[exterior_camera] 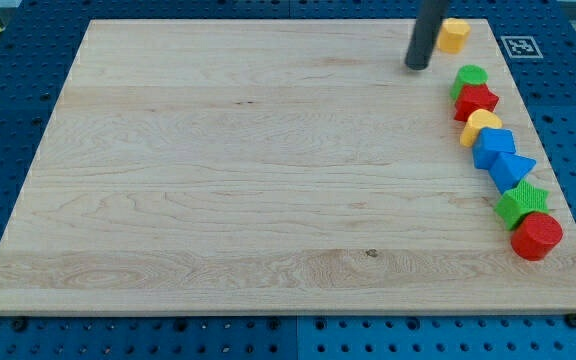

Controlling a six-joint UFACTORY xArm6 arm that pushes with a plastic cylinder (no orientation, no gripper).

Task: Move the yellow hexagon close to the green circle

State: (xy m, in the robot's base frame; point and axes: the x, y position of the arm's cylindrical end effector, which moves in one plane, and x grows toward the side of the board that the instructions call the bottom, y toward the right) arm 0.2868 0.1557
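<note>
Eight blocks crowd the wooden board's (218, 180) right edge. My tip (417, 67) — a bare rod, no claw to open or close — rests just left of the yellow hexagon (453, 35) at the top. The green circle (470, 76) lies just below; best to push downward from above.

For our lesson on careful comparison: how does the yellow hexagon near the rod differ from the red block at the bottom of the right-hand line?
The yellow hexagon is yellow with flat sides; the red cylinder is red and round. The yellow hexagon sits alone at the view's top right, just right of my tip; the red cylinder ends the line of blocks, touching the green star. Both rest on the wooden board near its right edge.
</note>
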